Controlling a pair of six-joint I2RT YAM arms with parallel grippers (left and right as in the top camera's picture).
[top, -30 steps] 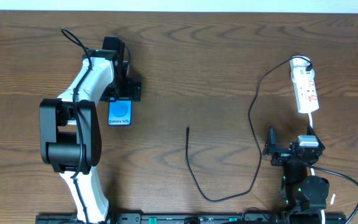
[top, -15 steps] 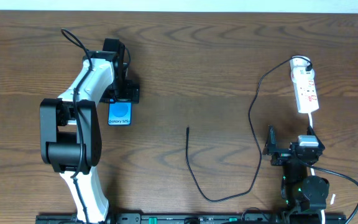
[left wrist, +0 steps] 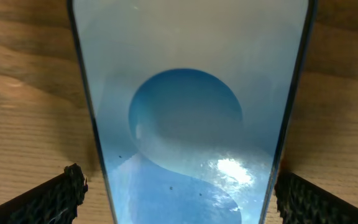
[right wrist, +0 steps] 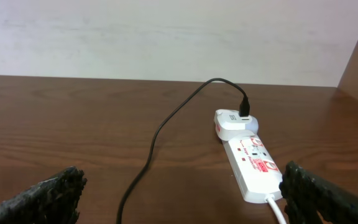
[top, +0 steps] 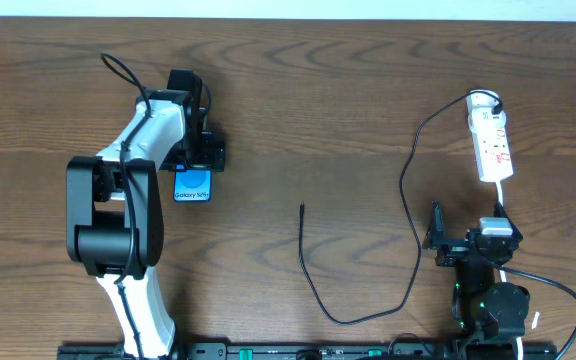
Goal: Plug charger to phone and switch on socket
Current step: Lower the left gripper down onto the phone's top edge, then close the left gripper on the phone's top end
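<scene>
Upper left overhead: left fingers, spread, straddle the phone lengthwise; right fingers, also apart, sit lower right.

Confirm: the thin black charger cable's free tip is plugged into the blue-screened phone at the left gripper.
Wrong: the overhead view shows the thin black charger cable's free tip lying on the table, apart from the blue-screened phone at the left gripper.

phone: left on table | charger: centre, running right to socket | socket: far right
</scene>
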